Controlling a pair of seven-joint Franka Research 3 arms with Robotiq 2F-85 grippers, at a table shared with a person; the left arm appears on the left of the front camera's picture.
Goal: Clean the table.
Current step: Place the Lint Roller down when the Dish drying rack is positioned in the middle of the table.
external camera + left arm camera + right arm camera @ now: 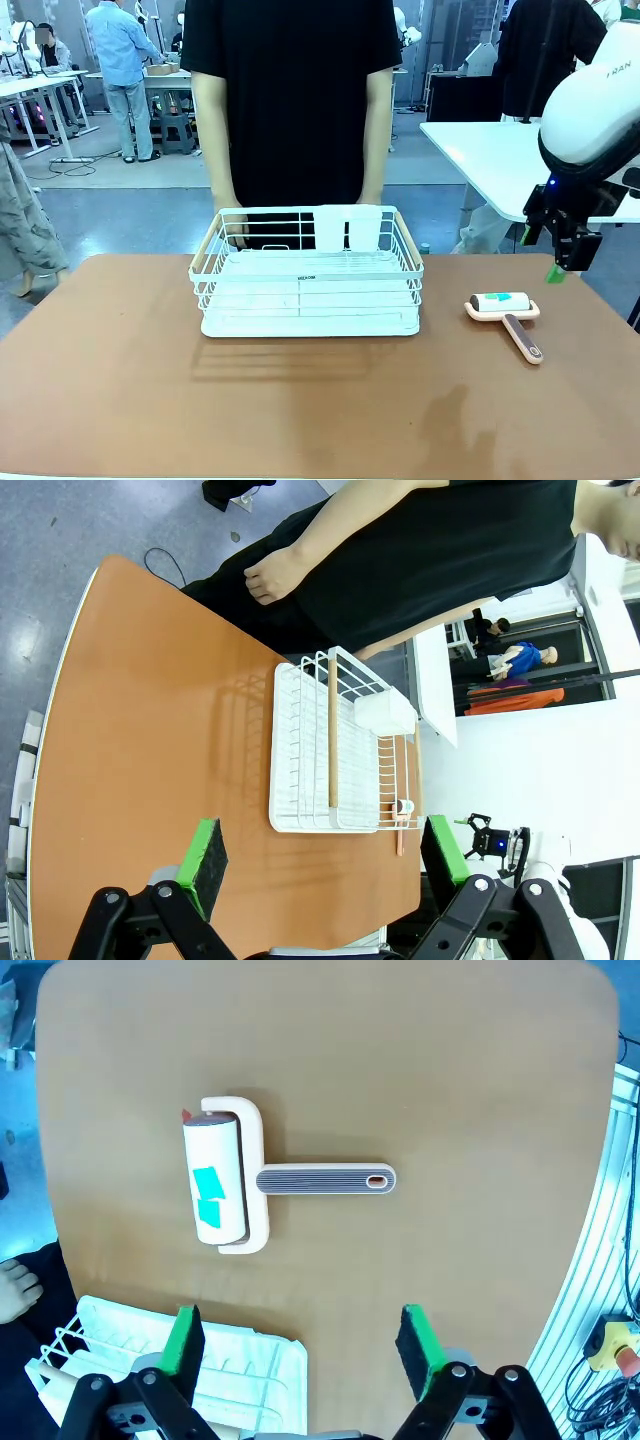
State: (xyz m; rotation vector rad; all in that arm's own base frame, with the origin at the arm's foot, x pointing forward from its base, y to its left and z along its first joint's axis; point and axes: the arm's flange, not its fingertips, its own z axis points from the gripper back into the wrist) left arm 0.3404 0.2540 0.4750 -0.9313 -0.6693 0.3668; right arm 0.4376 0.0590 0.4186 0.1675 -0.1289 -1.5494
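Lint roller [504, 309] lying flat on the table [150, 400], lower right of frame, beside the white wire rack [306, 270]. Right gripper [556, 268] hovering above it at right, spread wide, holding nothing. Left gripper [320, 855] likewise wide and empty.

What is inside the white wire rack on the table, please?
The white wire rack holds no dishes; a white holder hangs at its far rim. Whether that holder contains anything cannot be seen. The rack stands on the table.

White wire rack [170, 1360] cut by the wrist picture's bottom edge.
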